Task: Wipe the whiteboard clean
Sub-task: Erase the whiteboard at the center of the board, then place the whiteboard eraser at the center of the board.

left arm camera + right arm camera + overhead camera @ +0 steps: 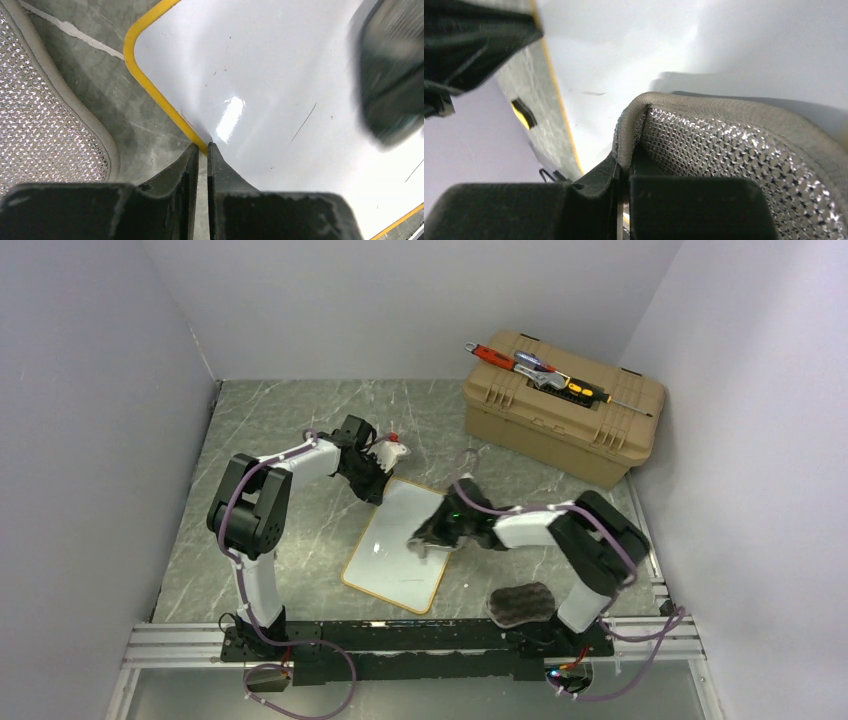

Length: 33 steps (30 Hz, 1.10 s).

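I see the whiteboard (392,555) lying flat on the counter (270,430), mid-frame. My left pincer (202,148) is slightly open at its yellow edge. My right pincer (623,167) clamps a mesh pad (734,145) against the board; the pad's underside is hidden.

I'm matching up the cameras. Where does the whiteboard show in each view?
Top external: whiteboard at the centre.
Left wrist: fills the upper right.
Right wrist: across the top, behind the pad.
Shared landmark: its yellow frame.
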Tool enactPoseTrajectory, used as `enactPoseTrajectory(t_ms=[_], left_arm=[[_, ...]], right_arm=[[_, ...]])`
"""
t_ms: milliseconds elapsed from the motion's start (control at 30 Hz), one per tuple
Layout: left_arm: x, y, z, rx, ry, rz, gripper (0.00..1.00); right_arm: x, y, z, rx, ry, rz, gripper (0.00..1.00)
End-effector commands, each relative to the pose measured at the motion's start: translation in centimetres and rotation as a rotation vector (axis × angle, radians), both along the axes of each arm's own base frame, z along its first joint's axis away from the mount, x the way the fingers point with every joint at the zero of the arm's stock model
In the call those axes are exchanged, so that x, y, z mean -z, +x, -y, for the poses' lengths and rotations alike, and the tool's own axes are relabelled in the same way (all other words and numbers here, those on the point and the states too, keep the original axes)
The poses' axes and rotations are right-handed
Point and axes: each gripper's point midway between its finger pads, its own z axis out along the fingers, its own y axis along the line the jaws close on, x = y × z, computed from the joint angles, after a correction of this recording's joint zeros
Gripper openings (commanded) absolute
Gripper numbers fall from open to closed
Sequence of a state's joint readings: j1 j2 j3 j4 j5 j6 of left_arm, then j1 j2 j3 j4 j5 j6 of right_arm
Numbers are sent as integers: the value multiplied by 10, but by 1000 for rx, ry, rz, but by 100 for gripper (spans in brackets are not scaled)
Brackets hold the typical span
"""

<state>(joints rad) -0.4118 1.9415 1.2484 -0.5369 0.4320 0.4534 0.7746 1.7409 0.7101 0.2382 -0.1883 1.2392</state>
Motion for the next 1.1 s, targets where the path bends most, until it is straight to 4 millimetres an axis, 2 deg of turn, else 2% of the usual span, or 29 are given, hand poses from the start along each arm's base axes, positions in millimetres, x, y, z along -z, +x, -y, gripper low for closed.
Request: enactPoseTrajectory(t_ms=[0, 67, 133, 200, 267, 367, 467, 533, 567, 600, 700, 800, 867, 933, 1000, 1067], left_arm=[[68, -53, -50, 14, 246, -198, 17], [59, -49, -48, 13, 241, -191, 19], [35, -40, -43, 8, 214, -165, 21], [-1, -31, -35, 7, 166, -139, 23], [-45, -15, -23, 6, 113, -89, 25], [-93, -8, -20, -9, 75, -51, 28], [-118, -10, -29, -33, 64, -41, 33], [-124, -13, -36, -53, 62, -34, 41], [-125, -15, -40, -61, 59, -34, 87], [-126, -17, -44, -72, 60, -35, 98], [-129, -21, -55, -98, 58, -36, 99], [-142, -24, -65, -126, 47, -34, 99], [-155, -25, -70, -146, 15, -32, 99], [-161, -26, -75, -172, -9, -28, 100], [-158, -38, -76, -142, -14, -51, 99], [-144, -54, -76, -121, -14, -101, 99]], right_arm=[[61, -34, 128, 109, -357, -167, 0], [34, -13, 124, 99, -334, -94, 0], [2, 6, 119, 90, -324, -22, 0], [-34, 28, 116, 104, -318, 57, 0], [-59, 43, 125, 131, -353, 111, 0], [-81, 57, 149, 188, -424, 146, 0], [-86, 62, 173, 228, -483, 139, 0], [-79, 62, 188, 237, -523, 104, 0], [-73, 60, 193, 235, -537, 82, 0], [-68, 59, 197, 233, -544, 63, 0], [-52, 55, 206, 214, -575, 11, 0], [-48, 56, 202, 165, -579, -6, 0], [-51, 62, 197, 134, -566, 5, 13], [-57, 71, 190, 96, -553, 20, 35], [-64, 79, 183, 60, -539, 30, 54], [-73, 85, 175, 30, -515, 45, 62]])
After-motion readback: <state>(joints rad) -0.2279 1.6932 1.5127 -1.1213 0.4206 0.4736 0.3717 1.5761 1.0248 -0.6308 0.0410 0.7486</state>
